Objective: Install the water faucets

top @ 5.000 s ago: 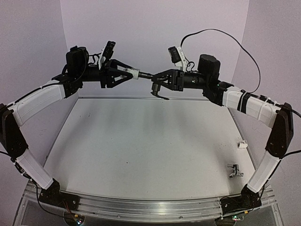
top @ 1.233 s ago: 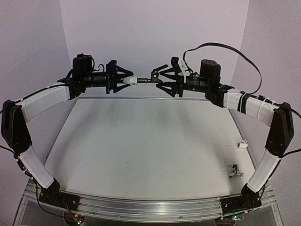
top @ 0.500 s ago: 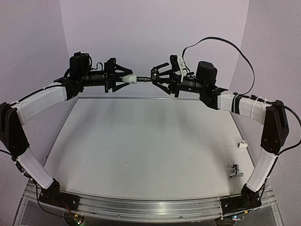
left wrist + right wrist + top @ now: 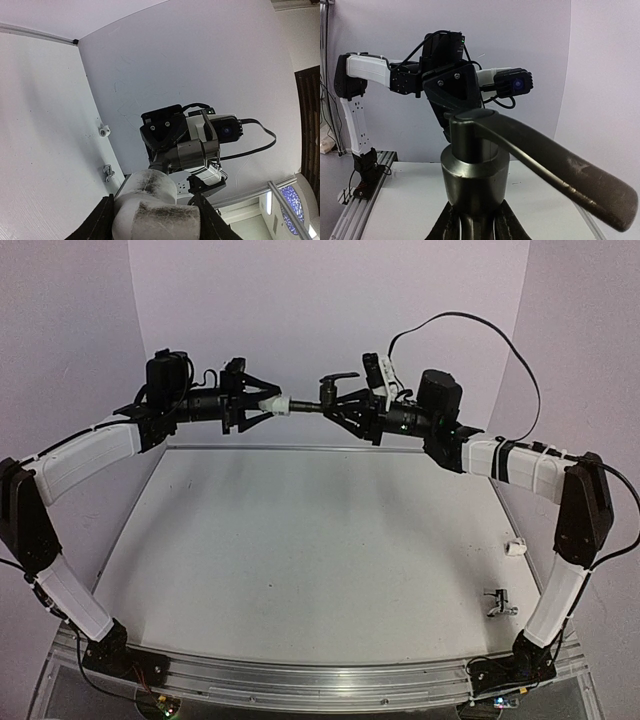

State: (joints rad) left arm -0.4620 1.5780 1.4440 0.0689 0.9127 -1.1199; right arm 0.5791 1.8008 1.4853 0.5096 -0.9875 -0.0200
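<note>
Dark grey metal sits between my right gripper's (image 4: pixel 472 226) fingers: they are closed against the lower stem of the dark faucet (image 4: pixel 475 167), one finger on each side. Its body stands upright just above them, and its lever handle sweeps out to one side, past my fingertips. My left gripper (image 4: pixel 152 222) is clamped on a white fitting (image 4: pixel 150 205) with worn, smudged sides that fills the gap between its fingers. Seen from above, both grippers are raised high and point at each other, fingertips near one another. The white fitting (image 4: pixel 272 404) juts from my left gripper (image 4: pixel 258 405) and meets the dark faucet (image 4: pixel 328 392) end to end, just in front of my right gripper (image 4: pixel 343 408). Far below my right gripper, on the table (image 4: pixel 300 540) near that arm's base, lies the silver faucet (image 4: pixel 497 602). A second white fitting (image 4: pixel 516 548) lies on the table near it, apart from it.
</note>
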